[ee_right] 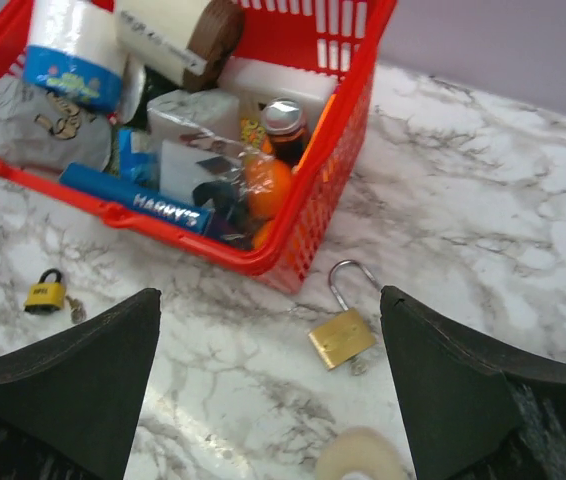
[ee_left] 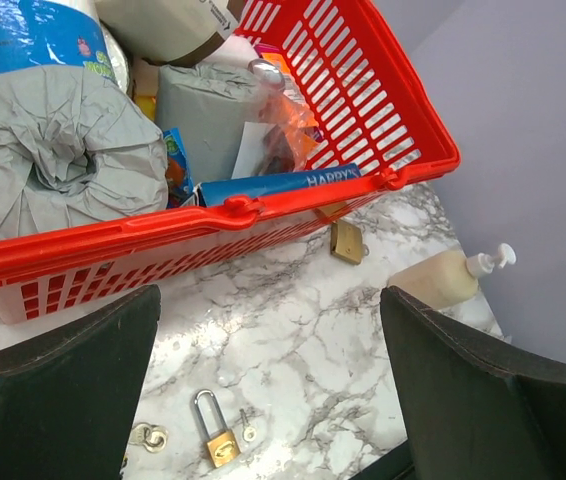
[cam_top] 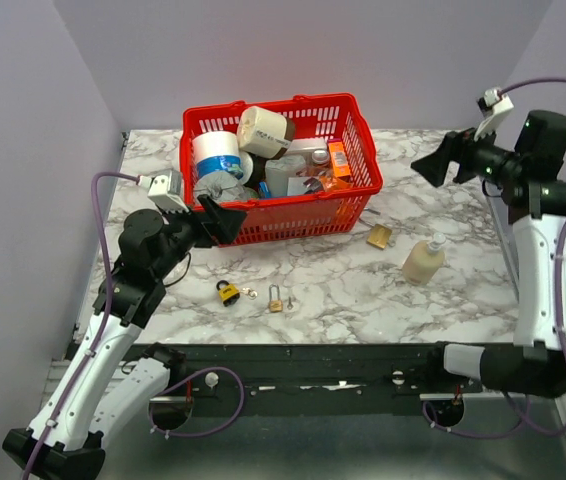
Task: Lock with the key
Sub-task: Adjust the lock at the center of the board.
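The brass padlock (ee_right: 341, 338), rigid and probably slippery, is best gripped across its flat body. Both grippers, left (ee_left: 268, 390) and right (ee_right: 268, 385), are spread, empty.

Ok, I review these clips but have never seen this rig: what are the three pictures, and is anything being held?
Two robot arms are bolted at the near edge of a marble table. The overhead picture comes from a fixed camera above and behind them; the other two come from cameras on each wrist, with dark fingers framing the bottom corners.

The left pincer and right pincer both hang open above the table, holding nothing.

On the table: a red basket of household items, a pump bottle, a yellow padlock, a small brass padlock with a key beside it, and a larger brass padlock with its shackle open.
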Robot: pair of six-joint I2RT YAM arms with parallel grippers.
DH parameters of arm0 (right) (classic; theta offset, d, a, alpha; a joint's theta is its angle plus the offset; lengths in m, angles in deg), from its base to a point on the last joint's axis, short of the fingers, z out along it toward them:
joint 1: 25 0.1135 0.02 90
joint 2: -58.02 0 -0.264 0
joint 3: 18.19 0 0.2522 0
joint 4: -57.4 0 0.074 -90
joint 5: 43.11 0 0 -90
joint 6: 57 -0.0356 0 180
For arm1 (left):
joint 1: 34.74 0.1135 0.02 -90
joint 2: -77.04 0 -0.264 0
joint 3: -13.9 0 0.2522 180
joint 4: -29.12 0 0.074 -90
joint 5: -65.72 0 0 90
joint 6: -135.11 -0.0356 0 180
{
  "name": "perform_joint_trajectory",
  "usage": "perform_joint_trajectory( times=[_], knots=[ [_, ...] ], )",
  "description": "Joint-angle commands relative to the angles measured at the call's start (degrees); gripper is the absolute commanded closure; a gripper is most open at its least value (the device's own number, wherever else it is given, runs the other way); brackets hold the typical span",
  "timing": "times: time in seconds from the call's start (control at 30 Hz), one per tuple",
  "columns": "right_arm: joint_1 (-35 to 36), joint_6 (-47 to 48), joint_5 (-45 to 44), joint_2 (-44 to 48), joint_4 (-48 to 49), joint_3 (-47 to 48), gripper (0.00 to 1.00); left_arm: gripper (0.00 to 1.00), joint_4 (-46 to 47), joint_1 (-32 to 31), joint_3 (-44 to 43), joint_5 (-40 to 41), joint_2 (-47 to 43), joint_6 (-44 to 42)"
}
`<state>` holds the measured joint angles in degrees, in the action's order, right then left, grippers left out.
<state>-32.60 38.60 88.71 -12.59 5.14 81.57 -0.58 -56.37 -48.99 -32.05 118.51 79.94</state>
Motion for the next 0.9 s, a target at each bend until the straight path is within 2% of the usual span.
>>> perform_joint_trajectory(
  times=[0.0,0.1,0.13,0.23,0.33,0.43,0.5,0.6,0.87],
  knots=[
    [-4.0,8.2,6.9,-11.6,-8.3,9.0,0.04,0.01,0.0,1.1,-2.0,-0.1,0.1,-1.4],
    [-4.1,14.8,8.3,-21.3,-15.0,15.1,0.12,0.01,-0.9,1.6,-2.5,0.0,0.5,-1.4],
    [-4.2,15.9,9.1,-26.3,-19.1,19.6,0.19,0.01,-1.1,1.7,-2.6,0.0,0.5,-1.5],
    [-4.4,19.0,12.0,-32.8,-25.2,25.7,0.26,0.01,-1.3,2.1,-2.7,0.1,0.9,-1.8],
    [-4.4,21.4,10.5,-39.1,-27.5,27.6,0.3,0.01,-1.4,2.3,-2.7,0.2,1.4,-1.9],
    [-3.9,22.9,6.1,-42.1,-25.9,26.3,0.33,0.01,-1.2,2.5,-2.6,0.3,1.9,-1.8],
    [-3.0,23.5,2.8,-42.2,-23.8,21.9,0.34,0.01,-0.9,2.5,-2.1,0.1,2.0,-1.3],
    [-1.9,24.5,1.6,-43.1,-22.1,17.4,0.34,0.01,-0.1,2.6,-1.5,-0.1,2.6,-0.8],
    [0.6,25.3,0.7,-46.2,-17.4,12.9,0.37,0.01,0.2,2.7,-1.0,-1.2,3.8,-0.2]
  ],
)
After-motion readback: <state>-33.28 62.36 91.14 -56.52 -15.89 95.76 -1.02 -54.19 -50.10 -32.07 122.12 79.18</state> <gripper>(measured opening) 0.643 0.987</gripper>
